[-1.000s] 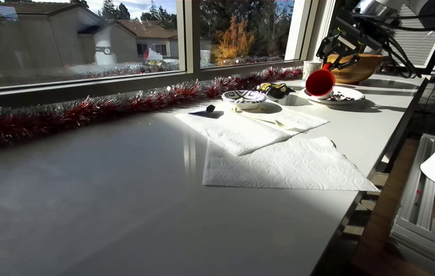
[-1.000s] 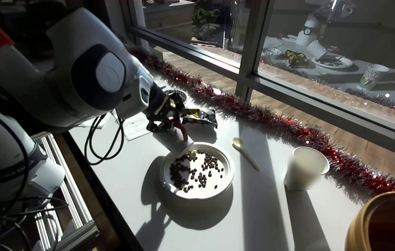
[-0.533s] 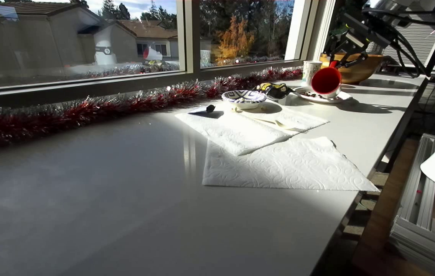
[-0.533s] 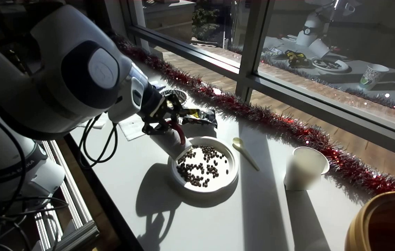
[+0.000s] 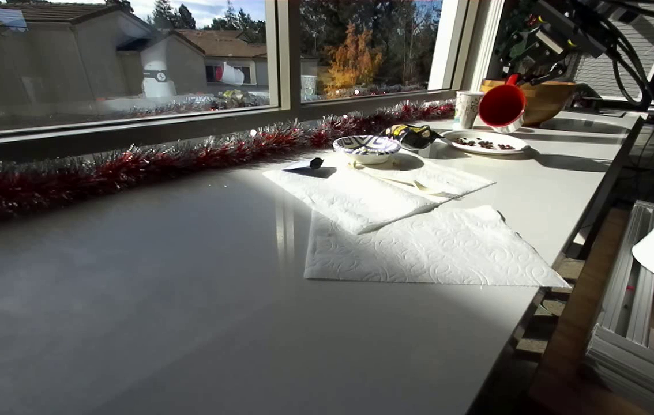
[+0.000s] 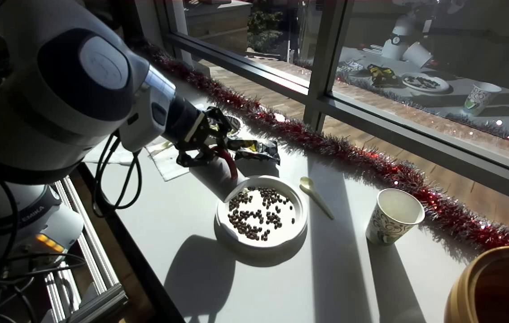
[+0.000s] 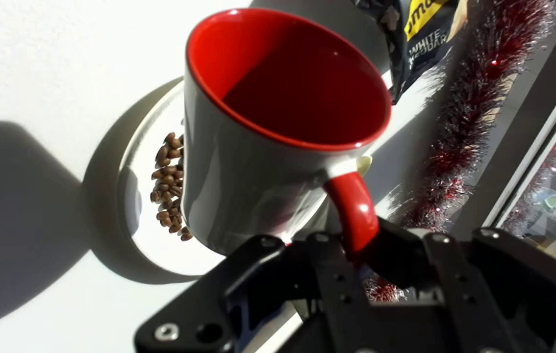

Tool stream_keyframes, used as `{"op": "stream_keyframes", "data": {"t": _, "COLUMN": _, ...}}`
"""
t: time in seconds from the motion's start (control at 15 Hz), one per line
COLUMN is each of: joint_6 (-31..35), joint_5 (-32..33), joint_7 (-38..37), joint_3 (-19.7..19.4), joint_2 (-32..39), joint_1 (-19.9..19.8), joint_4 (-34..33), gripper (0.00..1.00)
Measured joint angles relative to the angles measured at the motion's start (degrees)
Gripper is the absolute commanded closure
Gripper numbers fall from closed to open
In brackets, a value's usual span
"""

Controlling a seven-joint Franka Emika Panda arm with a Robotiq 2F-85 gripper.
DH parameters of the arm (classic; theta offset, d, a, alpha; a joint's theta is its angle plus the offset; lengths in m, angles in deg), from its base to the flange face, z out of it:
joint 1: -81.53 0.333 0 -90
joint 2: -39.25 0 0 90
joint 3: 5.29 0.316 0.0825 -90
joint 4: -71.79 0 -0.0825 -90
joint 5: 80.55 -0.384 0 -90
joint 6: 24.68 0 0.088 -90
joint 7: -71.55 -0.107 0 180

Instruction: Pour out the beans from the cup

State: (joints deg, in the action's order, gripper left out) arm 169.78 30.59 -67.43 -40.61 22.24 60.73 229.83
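- Since the beans (image 6: 250, 229) lie spread across the plate (image 6: 301, 211), I take the pouring step to be all but done.
- The cup (image 7: 258, 166) hangs tilted in the air near the plate's rim, clear of it, its shadow falling on the surface (image 6: 277, 291) beside the plate.
- The hand (image 7: 356, 250) is clamped on the cup's red handle (image 7: 354, 208), one finger each side.
- Inside the cup I spot no bean in the part I can see, though its depth is shaded, so I can't swear it's empty.
- The next move, to my mind, calls for a firm hold while the cup swings away from the plate, turns upright and settles on the surface; only then should the hand let go.
- A spoon (image 6: 316, 197) lies just beside the plate and a paper cup (image 6: 393, 220) stands beyond it, so the path should miss both.
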Motion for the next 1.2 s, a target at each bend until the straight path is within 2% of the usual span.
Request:
{"op": "stream_keyframes", "data": {"t": 0.27, "joint_6": 5.7, "joint_5": 6.0, "joint_7": -6.2, "joint_3": 5.9, "joint_2": -0.2, "joint_1": -6.7, "joint_4": 0.0, "gripper": 0.98}}
{"op": "stream_keyframes", "data": {"t": 0.53, "joint_6": 14.3, "joint_5": 16.1, "joint_7": -17.8, "joint_3": 13.5, "joint_2": -0.3, "joint_1": -14.7, "joint_4": -1.1, "gripper": 0.98}}
{"op": "stream_keyframes", "data": {"t": 0.93, "joint_6": 28.3, "joint_5": 17.0, "joint_7": -16.5, "joint_3": 24.0, "joint_2": 0.5, "joint_1": -31.8, "joint_4": -2.9, "gripper": 0.98}}
{"op": "stream_keyframes", "data": {"t": 1.2, "joint_6": 36.6, "joint_5": 17.0, "joint_7": -16.4, "joint_3": 32.8, "joint_2": 4.1, "joint_1": -43.6, "joint_4": -5.3, "gripper": 0.98}}
